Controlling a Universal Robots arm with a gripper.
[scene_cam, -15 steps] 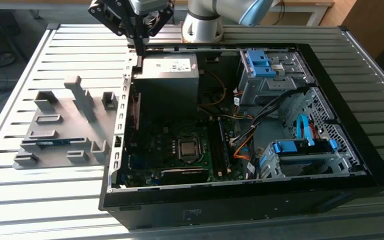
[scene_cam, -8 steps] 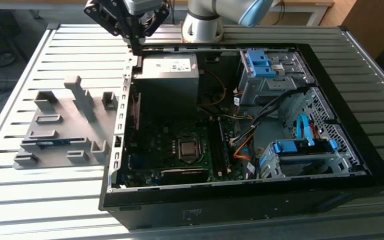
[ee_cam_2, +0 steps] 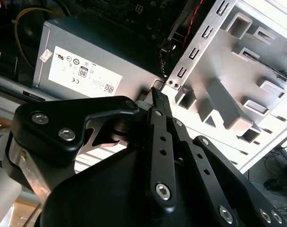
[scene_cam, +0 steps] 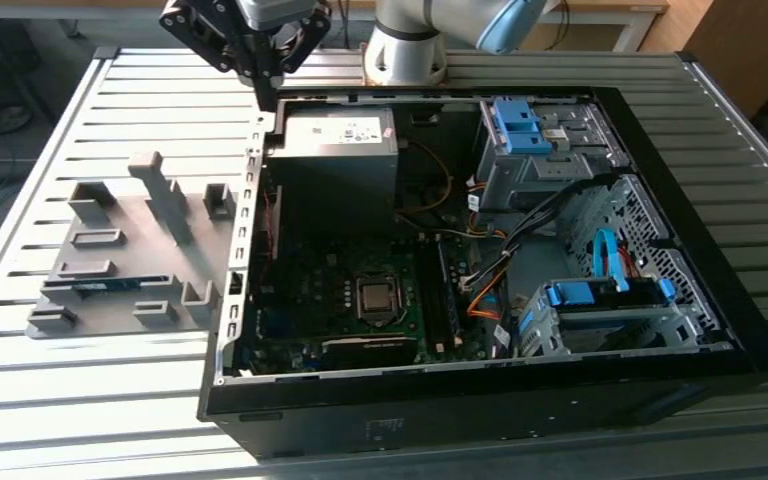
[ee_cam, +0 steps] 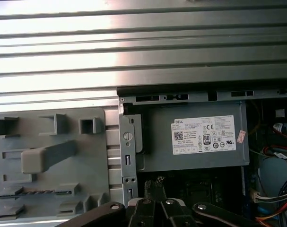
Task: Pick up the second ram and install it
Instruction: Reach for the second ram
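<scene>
Hovering at the rim of the computer case, your gripper is closed, empty (ram unpicked, in the tray beside the case).

The second ram, a thin blue-green stick (seen nearly edge-on), sits upright in a slot of the grey tray.
</scene>
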